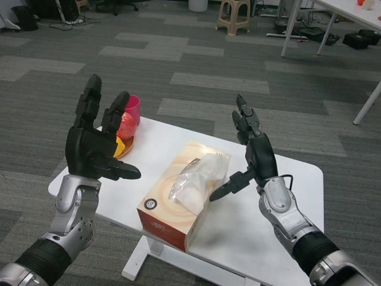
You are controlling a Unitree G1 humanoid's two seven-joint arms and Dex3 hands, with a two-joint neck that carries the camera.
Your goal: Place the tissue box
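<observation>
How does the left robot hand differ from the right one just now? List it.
The left robot hand is raised beside the pink cup, well clear of the tissue box; the right robot hand hovers closer, its thumb pointing at the box. The left shows its back, the right is edge-on. Both are open, holding nothing.

Tissue box (178,205): smooth printed cardboard, slight sheen; crinkled clear plastic film at its slot, soft white paper tissue showing. Tabletop (280,179): smooth, matt white. Pink cup (133,108) at 10 o'clock: glossy plastic. Left robot hand (95,149) and right robot hand (253,155): matt black plastic. Forearms: brushed silver metal. Floor: rough grey carpet.
</observation>
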